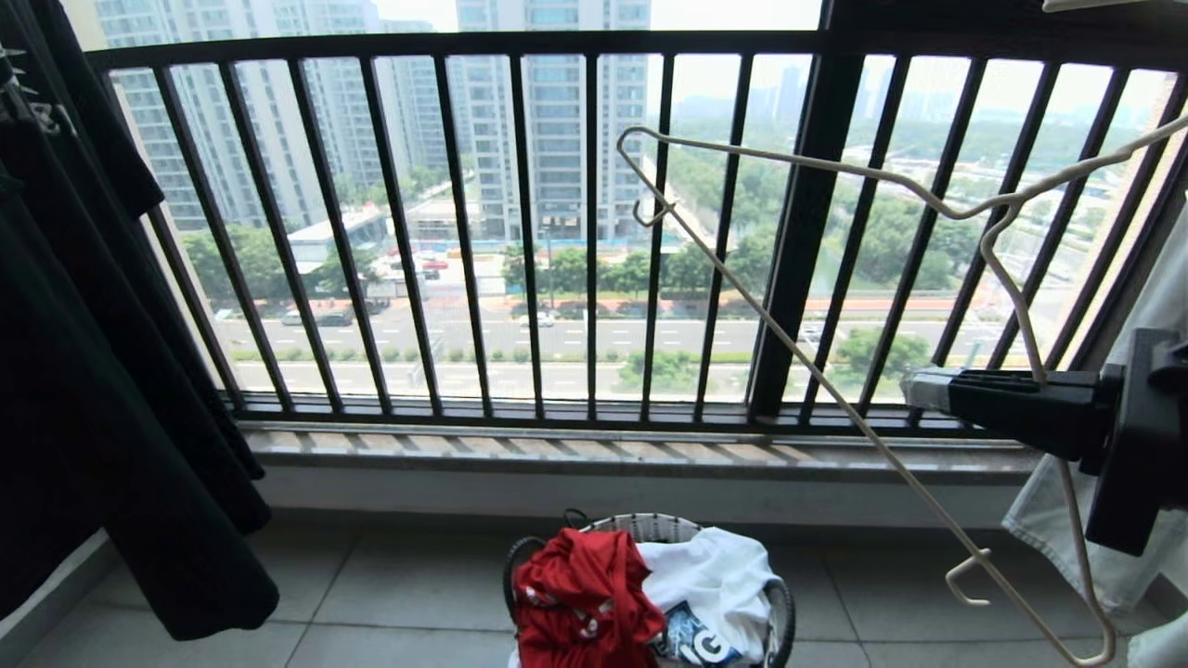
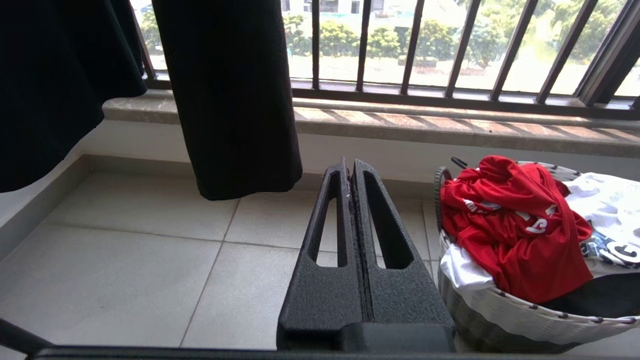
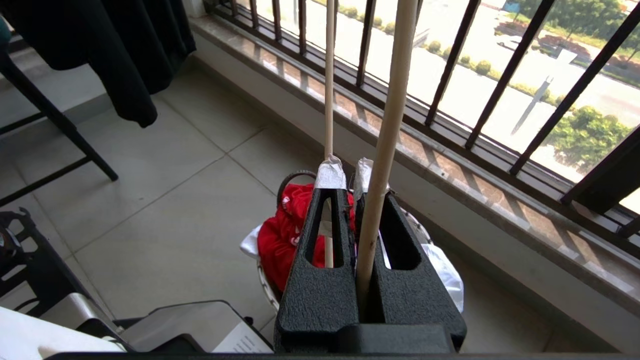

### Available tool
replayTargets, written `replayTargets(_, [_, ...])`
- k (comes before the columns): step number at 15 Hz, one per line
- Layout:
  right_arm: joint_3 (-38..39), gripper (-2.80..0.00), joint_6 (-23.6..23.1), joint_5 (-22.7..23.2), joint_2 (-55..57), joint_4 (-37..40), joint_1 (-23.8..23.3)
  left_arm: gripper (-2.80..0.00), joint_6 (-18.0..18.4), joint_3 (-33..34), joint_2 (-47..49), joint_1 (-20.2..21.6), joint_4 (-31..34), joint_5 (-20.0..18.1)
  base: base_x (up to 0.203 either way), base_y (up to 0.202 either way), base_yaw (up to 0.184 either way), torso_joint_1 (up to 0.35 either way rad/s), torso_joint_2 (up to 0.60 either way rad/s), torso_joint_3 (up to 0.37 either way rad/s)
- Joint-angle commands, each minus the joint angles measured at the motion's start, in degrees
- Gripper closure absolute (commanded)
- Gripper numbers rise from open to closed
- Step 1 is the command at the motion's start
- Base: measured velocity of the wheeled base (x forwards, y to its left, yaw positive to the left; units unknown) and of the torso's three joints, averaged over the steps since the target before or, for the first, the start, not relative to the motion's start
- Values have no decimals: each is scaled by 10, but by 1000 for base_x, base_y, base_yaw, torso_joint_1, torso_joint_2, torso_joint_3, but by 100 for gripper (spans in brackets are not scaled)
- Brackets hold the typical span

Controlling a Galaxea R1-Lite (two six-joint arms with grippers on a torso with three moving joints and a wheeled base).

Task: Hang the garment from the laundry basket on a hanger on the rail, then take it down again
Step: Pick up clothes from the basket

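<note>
Hanging dark cloth (image 1: pixel 111 371) flanks the laundry basket (image 1: pixel 650 529)

right claw (image 1: pixel 914 388) clamped, reaching level, left claw (image 2: pixel 351 172) closed, low

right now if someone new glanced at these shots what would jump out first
The pale wire hanger held up in front of the black window railing, clamped in the right gripper at the right. Below, the red garment heaped in the laundry basket on the floor.
</note>
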Motion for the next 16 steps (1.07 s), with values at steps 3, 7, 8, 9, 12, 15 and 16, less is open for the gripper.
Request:
replayTargets(3, [1, 0, -1, 1, -4, 0, 1, 0, 1, -1, 0, 0, 3, -1, 0, 0, 0, 3, 3, -180])
replayTargets(7, [0, 0, -1, 1, -5, -1, 1, 0, 1, -1, 0, 0, 3, -1, 0, 0, 0, 2, 2, -191])
replayTargets(8, [0, 0, 0, 1, -5, -1, 1, 0, 1, -1, 0, 0, 4, -1, 0, 0, 0, 2, 3, -194])
replayTargets(9, [0, 0, -1, 1, -5, -1, 1, 0, 0, -1, 0, 0, 4, -1, 0, 0, 0, -2, 1, -193])
replayTargets(12, [0, 0, -1, 1, -5, -1, 1, 0, 0, -1, 0, 0, 4, -1, 0, 0, 0, 5, 8, -201])
replayTargets(15, [0, 0, -1, 1, -5, -1, 1, 0, 0, -2, 0, 0, 5, -1, 0, 0, 0, 0, 1, -198])
replayTargets(16, [0, 0, 0, 1, -5, -1, 1, 0, 0, -1, 0, 0, 4, -1, 0, 0, 0, 7, 2, -195])
